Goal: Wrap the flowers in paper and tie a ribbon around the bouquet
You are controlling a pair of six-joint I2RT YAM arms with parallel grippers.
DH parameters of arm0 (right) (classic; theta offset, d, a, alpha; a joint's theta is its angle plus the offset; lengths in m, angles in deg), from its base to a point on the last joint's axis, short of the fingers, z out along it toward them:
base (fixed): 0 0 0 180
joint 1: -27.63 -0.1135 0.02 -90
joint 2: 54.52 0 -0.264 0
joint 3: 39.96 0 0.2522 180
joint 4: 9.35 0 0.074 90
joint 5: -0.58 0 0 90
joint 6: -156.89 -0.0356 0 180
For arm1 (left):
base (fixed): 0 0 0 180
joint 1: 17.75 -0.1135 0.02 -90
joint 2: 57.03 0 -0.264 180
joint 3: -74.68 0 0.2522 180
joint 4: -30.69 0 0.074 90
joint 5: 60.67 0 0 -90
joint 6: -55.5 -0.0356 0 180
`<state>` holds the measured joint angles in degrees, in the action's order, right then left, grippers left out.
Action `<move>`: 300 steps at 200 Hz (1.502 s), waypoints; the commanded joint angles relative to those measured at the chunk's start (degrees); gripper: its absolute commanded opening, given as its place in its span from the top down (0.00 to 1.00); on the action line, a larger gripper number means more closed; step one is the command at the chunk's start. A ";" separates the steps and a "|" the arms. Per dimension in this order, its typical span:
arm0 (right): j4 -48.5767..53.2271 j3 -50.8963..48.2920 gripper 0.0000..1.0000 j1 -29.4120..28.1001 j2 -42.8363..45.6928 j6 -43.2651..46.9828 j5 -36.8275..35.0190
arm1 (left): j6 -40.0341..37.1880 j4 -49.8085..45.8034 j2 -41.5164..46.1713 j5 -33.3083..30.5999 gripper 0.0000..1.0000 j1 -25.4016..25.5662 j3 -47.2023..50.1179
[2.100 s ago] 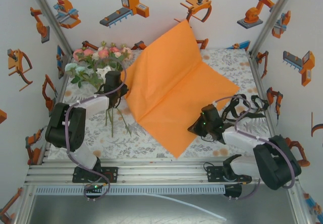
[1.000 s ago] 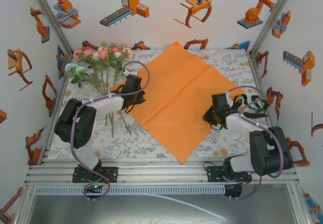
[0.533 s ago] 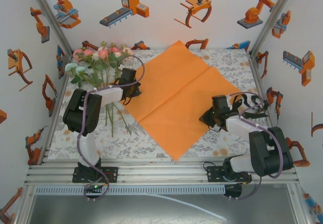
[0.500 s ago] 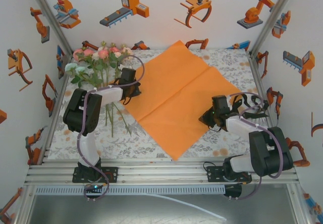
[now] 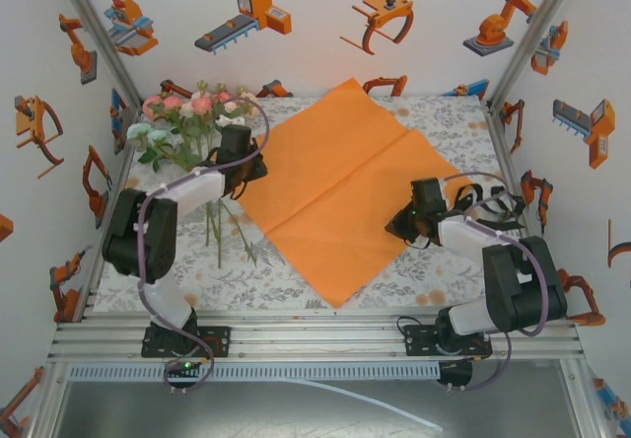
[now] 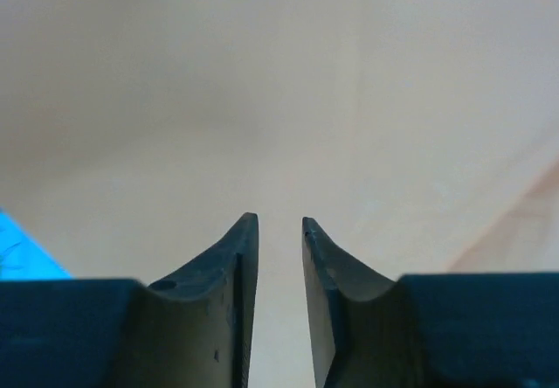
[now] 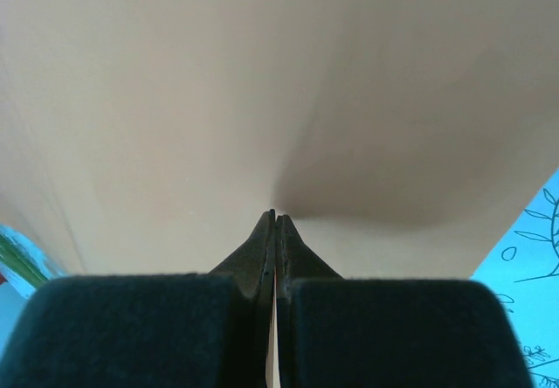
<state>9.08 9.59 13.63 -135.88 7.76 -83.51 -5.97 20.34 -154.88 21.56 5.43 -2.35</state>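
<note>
The orange paper lies flat on the table as a diamond with a crease down its middle. The flowers lie at the back left, off the paper, with their thin stems running toward me. My left gripper hovers at the paper's left corner. In the left wrist view its jaws stand apart with nothing between them, and the paper lies beyond. My right gripper is at the paper's right edge. In the right wrist view it is shut with its tips on the paper, in from the edge. The ribbon lies at the right, by my right gripper.
A patterned tablecloth covers the table, and bare cloth shows in front of the paper. Printed walls close in the left, back and right sides. An aluminium rail with both arm bases runs along the near edge.
The paper, standing folded up two seconds ago, now lies flat. The left jaws have opened and let go of its left corner. The right gripper shifted slightly right, staying shut.
</note>
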 commanded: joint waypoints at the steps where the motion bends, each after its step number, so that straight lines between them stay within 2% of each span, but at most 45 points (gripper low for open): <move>1: 5.00 6.35 1.00 -0.15 1.90 4.57 -1.90 | -2.84 -2.93 8.17 -6.61 0.55 -1.05 0.79; 19: 5.88 8.85 0.96 -0.42 4.24 5.42 -2.30 | -5.77 -8.70 9.44 -11.40 0.52 -3.69 -0.55; 48: 5.31 11.41 0.82 -2.55 5.74 8.22 0.74 | -8.74 -15.60 6.17 -16.20 0.52 -9.36 -3.28; 60: 5.26 12.04 0.76 -3.59 5.95 9.39 2.16 | -7.25 -17.15 4.79 -14.64 0.53 -12.03 -3.44; 76: 5.52 12.46 0.71 -4.79 6.01 10.80 3.04 | -2.59 -18.59 3.41 -9.27 0.54 -16.48 -3.19; 98: 5.84 12.21 0.67 -5.25 5.95 11.80 3.69 | 1.58 -15.98 1.47 -3.82 0.55 -20.50 -1.48; 162: 5.48 11.36 0.67 -5.35 5.43 11.84 4.46 | 1.83 -14.02 -6.85 -0.31 0.57 -22.25 -4.45; 194: 5.83 11.49 0.67 -5.42 5.93 11.79 4.11 | 3.32 -13.30 -8.74 1.39 0.69 -23.26 -4.69; 211: 5.93 11.55 0.67 -5.41 5.98 11.68 4.19 | 3.68 -13.05 -7.87 1.42 0.77 -23.26 -4.08; 252: 5.89 12.19 0.67 -5.87 5.88 11.42 4.28 | 3.07 -13.89 -2.88 0.27 0.79 -23.21 -2.70; 276: 6.07 12.58 0.67 -6.11 6.00 11.41 4.28 | 2.58 -14.78 -0.56 -0.23 0.87 -23.28 -2.70; 300: 6.43 12.54 0.66 -6.08 6.46 11.50 4.20 | 2.40 -15.47 2.66 -0.03 1.00 -23.26 -2.33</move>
<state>14.52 20.59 7.93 -130.46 18.78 -79.75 -3.24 6.09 -156.34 21.63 -17.58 -5.34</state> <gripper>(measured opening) 0.332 0.061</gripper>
